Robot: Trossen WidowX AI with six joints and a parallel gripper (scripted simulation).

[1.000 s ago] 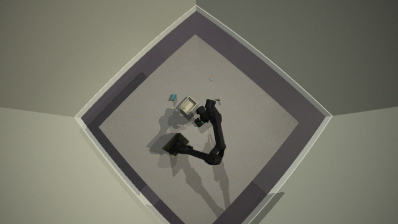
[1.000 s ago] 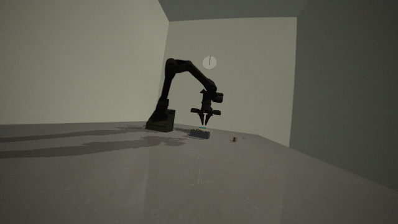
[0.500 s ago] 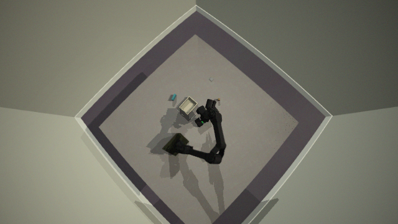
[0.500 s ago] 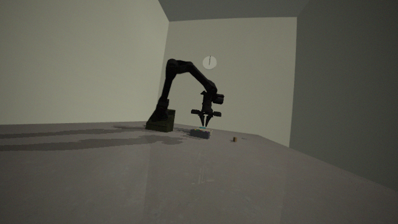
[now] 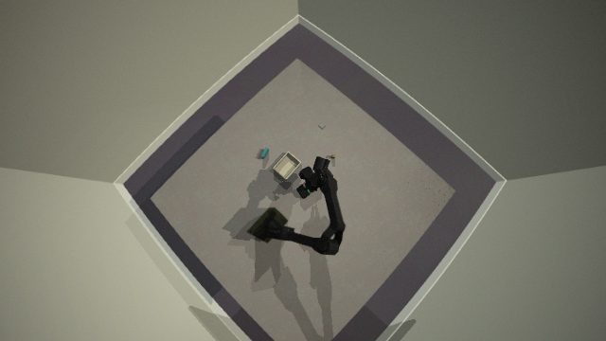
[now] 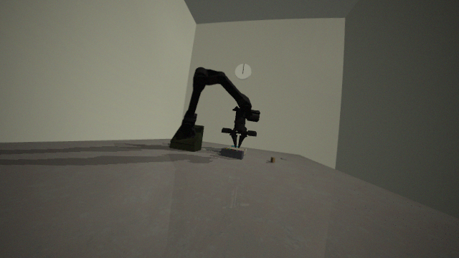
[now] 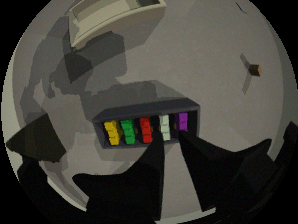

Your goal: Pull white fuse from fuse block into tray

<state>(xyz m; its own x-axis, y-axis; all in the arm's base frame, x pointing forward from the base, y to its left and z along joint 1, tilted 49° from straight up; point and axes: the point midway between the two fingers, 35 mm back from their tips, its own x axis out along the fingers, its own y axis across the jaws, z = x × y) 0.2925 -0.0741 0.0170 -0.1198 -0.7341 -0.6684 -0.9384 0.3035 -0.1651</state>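
The fuse block [image 6: 231,153] [image 7: 145,110] is a dark box with a row of upright fuses. The white fuse [image 7: 164,128] stands in its slot, between the red fuse [image 7: 145,130] and the purple fuse [image 7: 183,121] at the row's end. My gripper [image 6: 237,146] [image 7: 170,135] points down over the block with a narrow gap between its fingers, and holds nothing. In the wrist view the left fingertip overlaps the white fuse's lower end and the right one lies just below the purple fuse. Whether they touch anything, I cannot tell. The beige tray [image 5: 286,167] [image 7: 120,24] is empty.
The green fuse [image 7: 128,131] and yellow fuse [image 7: 111,133] stand left of the red one. A small orange-brown block [image 5: 333,156] [image 6: 272,160] [image 7: 255,70], a teal piece [image 5: 265,152] and a flat grey piece [image 5: 322,126] lie apart. The arm hides most of the block from above.
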